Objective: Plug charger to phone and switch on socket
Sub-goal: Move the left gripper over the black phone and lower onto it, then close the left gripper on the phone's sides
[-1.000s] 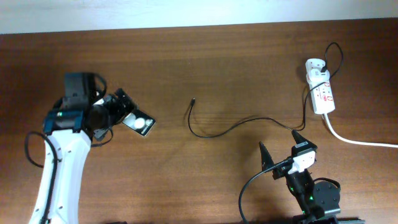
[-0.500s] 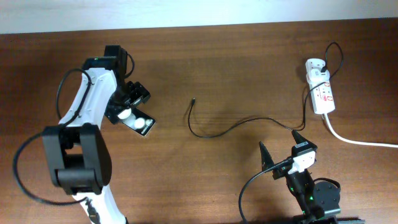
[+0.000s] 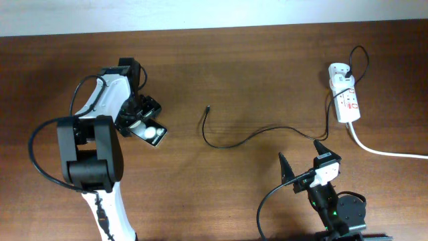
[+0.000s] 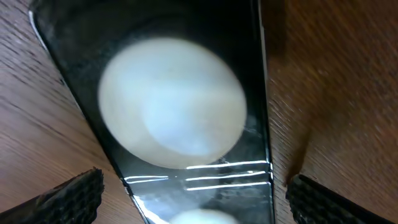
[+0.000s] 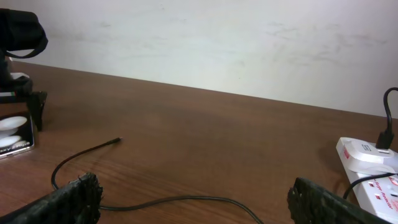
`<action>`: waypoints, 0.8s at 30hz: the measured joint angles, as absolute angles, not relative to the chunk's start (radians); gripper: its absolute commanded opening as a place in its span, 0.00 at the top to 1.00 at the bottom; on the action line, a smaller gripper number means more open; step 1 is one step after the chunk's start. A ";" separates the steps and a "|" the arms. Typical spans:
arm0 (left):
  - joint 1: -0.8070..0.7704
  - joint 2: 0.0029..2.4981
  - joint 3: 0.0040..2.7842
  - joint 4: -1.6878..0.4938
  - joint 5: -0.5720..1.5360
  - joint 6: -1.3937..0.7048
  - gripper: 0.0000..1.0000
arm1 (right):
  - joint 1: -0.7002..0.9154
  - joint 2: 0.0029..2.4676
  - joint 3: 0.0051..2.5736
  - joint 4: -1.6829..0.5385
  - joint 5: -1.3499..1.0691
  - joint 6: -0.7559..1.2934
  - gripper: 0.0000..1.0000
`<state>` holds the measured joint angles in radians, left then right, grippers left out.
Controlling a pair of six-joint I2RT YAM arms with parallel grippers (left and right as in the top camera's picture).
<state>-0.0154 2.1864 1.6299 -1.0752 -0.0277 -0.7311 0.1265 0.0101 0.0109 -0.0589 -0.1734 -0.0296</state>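
The phone (image 3: 153,133), a glossy black slab with two white round spots, lies on the table left of centre. My left gripper (image 3: 139,115) is open and low over its left end. In the left wrist view the phone (image 4: 186,93) fills the frame, with the fingertips (image 4: 194,200) on either side of it and small gaps between. The charger cable (image 3: 231,144) runs from its free tip (image 3: 208,107) to the white adapter on the socket (image 3: 346,97). My right gripper (image 3: 302,159) is open and empty above the cable (image 5: 168,200).
A thick white cord (image 3: 384,151) leaves the socket toward the right edge. The right wrist view shows the phone (image 5: 15,134) and left arm at far left, the cable tip (image 5: 118,140) left of centre and the socket (image 5: 373,168) at right. A pale wall runs along the table's far edge.
The left arm has swung round, its wrist now reaching the phone from above-left, and the gripper has settled closer over the phone. The phone, the cable and the right arm have not moved.
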 measured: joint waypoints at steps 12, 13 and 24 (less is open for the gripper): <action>-0.014 2.190 1.624 -1.053 -0.034 -0.779 0.01 | 0.126 0.010 0.011 -0.059 -0.173 -0.030 0.01; -0.014 2.190 1.619 -1.047 -0.032 -0.780 0.01 | 0.126 0.010 0.011 -0.059 -0.173 -0.030 0.01; -0.003 2.148 1.530 -0.966 0.015 -0.867 0.01 | 0.126 0.010 0.011 -0.059 -0.173 -0.030 0.01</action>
